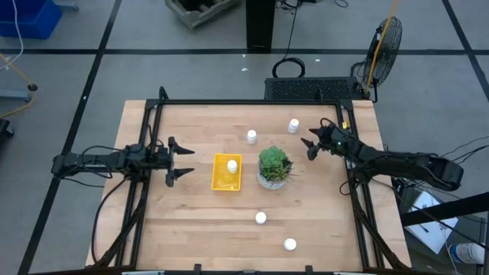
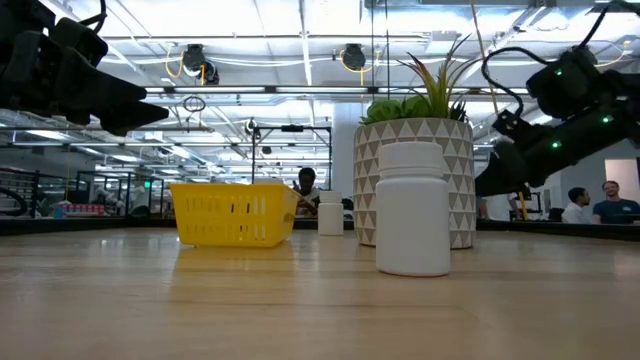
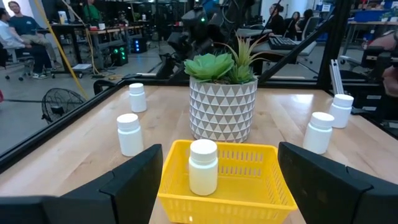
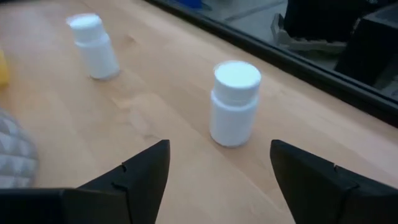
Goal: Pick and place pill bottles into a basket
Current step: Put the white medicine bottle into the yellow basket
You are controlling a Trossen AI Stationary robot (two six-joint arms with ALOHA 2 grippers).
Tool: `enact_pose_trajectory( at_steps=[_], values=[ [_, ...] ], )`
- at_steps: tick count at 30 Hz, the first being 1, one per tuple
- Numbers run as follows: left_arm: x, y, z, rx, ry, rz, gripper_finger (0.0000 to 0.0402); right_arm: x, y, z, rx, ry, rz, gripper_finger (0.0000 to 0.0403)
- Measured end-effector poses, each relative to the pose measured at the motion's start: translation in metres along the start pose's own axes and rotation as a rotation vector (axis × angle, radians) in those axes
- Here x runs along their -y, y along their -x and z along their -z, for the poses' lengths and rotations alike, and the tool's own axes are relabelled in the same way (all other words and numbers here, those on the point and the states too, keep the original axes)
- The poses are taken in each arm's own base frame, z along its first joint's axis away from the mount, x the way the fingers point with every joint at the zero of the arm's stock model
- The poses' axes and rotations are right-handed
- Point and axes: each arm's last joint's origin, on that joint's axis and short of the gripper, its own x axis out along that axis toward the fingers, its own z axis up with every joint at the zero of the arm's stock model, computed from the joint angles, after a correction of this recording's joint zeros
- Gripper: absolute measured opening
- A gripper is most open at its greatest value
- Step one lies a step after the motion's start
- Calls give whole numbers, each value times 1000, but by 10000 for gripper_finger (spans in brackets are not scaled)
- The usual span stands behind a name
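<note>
Right pincer (image 1: pixel 312 142) hovers with its dark fingers spread wide and empty over the far right part of the light wooden tabletop (image 1: pixel 191 221). Just ahead of it stands a small white cylindrical pill bottle with a white cap (image 4: pixel 234 102), upright and untouched, facing the gap between the fingers. A second such bottle (image 1: pixel 251 137) stands a little farther toward the middle.

One bottle (image 1: pixel 232 165) already stands upright inside the small bright yellow slatted plastic basket (image 1: pixel 219 180), beside the green succulent in its white patterned pot (image 1: pixel 273 167). Four remain out: the two far ones and two near the front edge (image 1: pixel 260 218) (image 1: pixel 289 244). By my judgement the job is about a fifth done.

Left pincer (image 1: pixel 177 160) waits wide open and empty, near the basket's left side.
</note>
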Motion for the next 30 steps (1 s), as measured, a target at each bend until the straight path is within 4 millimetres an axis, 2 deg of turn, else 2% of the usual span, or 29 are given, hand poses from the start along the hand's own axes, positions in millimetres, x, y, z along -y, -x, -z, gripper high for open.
enact_pose_trajectory(
  at_steps=[4,12,30],
  values=[
    [0,0,0,0,0,0,324,5,-6,-11,49,1,36,288],
    [0,0,0,-1,0,0,324,13,-21,5,-75,-19,35,289],
    [0,0,0,-1,0,1,324,12,-41,16,-76,-9,-8,300]
  ],
)
